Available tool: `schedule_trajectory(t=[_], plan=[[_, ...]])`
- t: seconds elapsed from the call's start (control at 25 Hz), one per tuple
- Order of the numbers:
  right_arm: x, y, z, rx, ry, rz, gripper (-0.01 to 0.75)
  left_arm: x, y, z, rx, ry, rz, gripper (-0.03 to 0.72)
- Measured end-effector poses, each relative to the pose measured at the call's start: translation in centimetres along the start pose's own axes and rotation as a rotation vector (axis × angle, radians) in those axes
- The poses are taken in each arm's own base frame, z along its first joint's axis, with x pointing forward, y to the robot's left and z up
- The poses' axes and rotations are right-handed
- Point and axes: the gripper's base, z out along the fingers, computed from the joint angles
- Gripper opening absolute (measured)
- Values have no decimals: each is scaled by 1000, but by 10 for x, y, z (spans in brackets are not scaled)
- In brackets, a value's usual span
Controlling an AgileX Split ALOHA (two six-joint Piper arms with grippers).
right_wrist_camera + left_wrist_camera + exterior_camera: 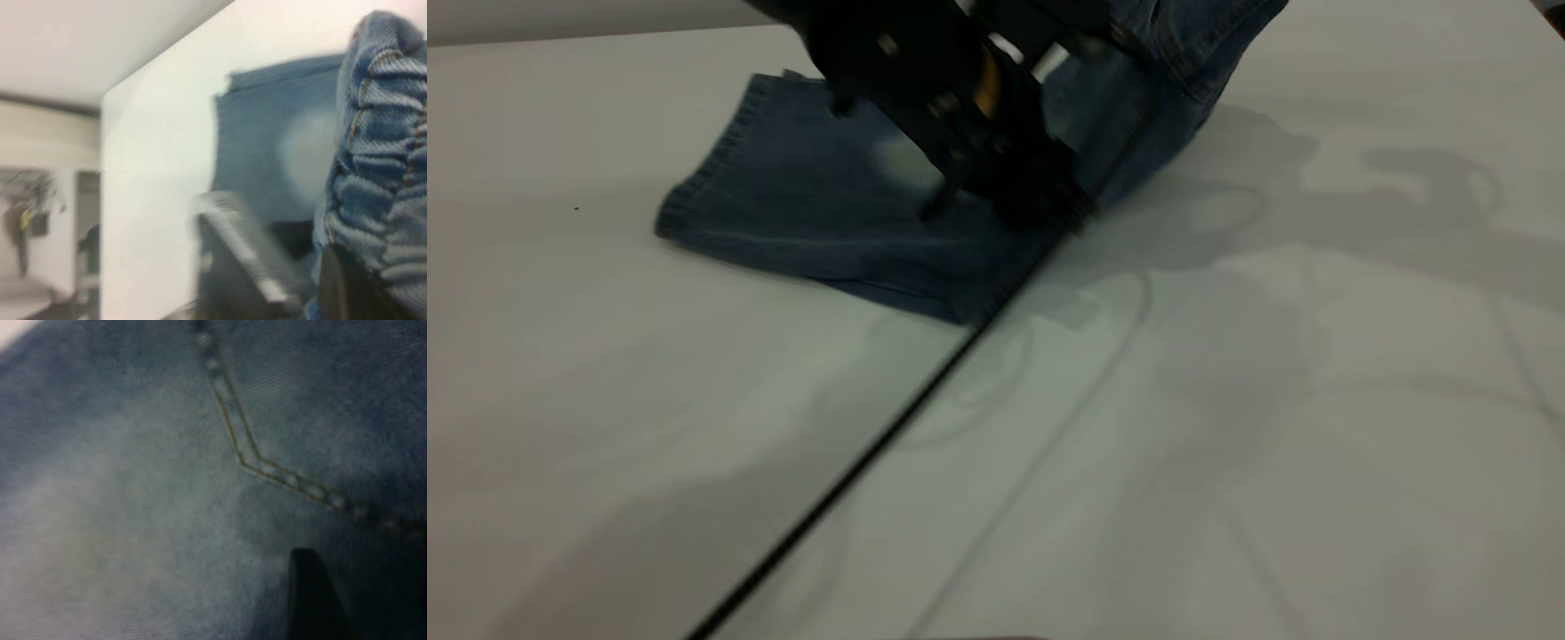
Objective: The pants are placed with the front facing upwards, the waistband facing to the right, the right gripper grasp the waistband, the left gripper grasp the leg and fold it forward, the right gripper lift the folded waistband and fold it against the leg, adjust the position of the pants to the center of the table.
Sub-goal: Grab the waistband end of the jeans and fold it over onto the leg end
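The pants point(809, 204) lie on the white table point(1227, 444), leg hem to the left, with a pale faded patch showing. My left gripper point(996, 200) sits low on the middle of the denim; its wrist view is filled by blue cloth and tan stitching point(267, 470), with a dark tip of the gripper point(313, 603) against it. The waistband end point(1192, 44) is raised off the table and runs out of the top of the exterior view. In the right wrist view the gathered waistband point(383, 167) hangs against a dark finger point(340, 287) of my right gripper, which is shut on it.
A black cable point(854, 462) runs diagonally from the left gripper across the table toward the near edge. The left gripper's silver-edged block point(247, 260) shows close by in the right wrist view. Bare table lies to the left, right and front of the pants.
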Motion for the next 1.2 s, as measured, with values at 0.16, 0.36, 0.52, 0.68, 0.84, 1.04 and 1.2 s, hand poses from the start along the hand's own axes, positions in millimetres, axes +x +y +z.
schedule_trajectory(t=[0.16,0.36,0.52,0.68,0.84,1.04,1.2], plan=[[5,6,0,-69,54,-11,59,2,-22,7,45,-11,1,359],[7,9,-1,-94,72,-25,59,0,-20,2,26,13,3,359],[7,9,-1,-98,78,-36,59,-8,3,-18,-58,74,11,359],[7,10,-1,-101,85,-47,59,-6,42,-34,-142,119,-46,359],[3,17,-2,-128,98,-78,59,9,75,-37,-205,186,-91,359],[-8,31,-4,-177,94,-131,59,35,100,-31,-250,291,-144,359],[-16,40,-4,-190,78,-167,59,46,97,-21,-239,328,-145,359]])
